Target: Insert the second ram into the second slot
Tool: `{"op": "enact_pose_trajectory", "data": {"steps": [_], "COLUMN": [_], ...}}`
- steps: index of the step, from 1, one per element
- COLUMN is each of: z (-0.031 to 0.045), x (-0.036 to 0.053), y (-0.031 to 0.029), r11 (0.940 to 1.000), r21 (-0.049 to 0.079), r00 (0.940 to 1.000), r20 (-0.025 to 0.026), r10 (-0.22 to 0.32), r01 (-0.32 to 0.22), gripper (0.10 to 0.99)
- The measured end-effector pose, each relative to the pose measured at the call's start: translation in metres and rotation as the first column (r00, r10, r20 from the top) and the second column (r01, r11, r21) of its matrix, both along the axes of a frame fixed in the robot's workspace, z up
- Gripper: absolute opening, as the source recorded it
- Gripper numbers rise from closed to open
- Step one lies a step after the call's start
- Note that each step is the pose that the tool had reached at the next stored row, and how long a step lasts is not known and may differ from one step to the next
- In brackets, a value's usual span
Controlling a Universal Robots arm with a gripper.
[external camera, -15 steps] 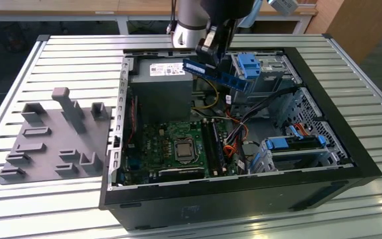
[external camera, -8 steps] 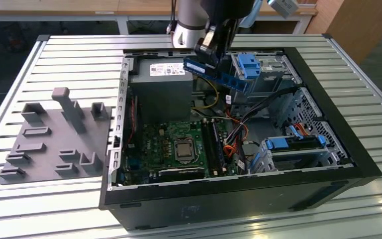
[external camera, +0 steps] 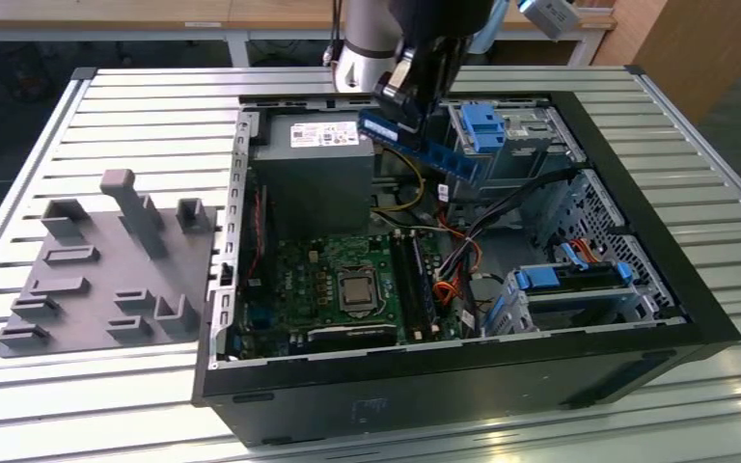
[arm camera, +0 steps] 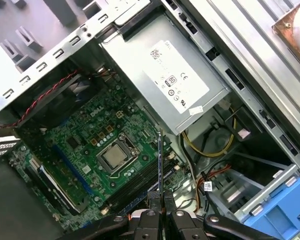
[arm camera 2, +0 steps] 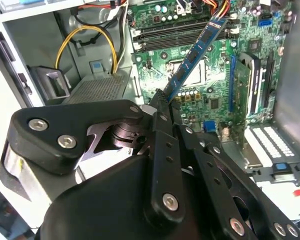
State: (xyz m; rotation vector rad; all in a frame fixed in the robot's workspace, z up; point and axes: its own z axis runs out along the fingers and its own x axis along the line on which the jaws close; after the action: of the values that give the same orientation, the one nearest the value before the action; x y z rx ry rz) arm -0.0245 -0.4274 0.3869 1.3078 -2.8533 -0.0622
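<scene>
Gripper (external camera: 399, 104) pinches second ram (external camera: 428, 149) at upper centre of the exterior view. Long axis tilted; memory slots (external camera: 412, 275) lie below, mid-frame.

In the first wrist view the fingers (arm camera: 150, 220) hide the held part of the second ram (arm camera: 160, 160).

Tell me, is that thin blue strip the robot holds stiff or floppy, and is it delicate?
Probably stiff: the second ram juts straight from the gripper, held near its middle, without sagging. Likely light: edge-on it looks very thin. Probably fragile: bare chips line its face.
</scene>
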Motion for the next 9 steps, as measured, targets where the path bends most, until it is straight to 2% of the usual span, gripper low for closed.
{"op": "enact_pose_trajectory", "data": {"steps": [4,9], "z": [-0.0002,-0.0005], "x": [0.0,0.0], "y": [0.0,0.0], "r11": [0.9987,0.9933], "r21": [-0.001,-0.003], "r00": [0.9987,0.9933], "r20": [0.0,0.0002], "r10": [-0.05,-0.116], "r01": [0.05,0.116], "gripper": [0.137,0.137]}}
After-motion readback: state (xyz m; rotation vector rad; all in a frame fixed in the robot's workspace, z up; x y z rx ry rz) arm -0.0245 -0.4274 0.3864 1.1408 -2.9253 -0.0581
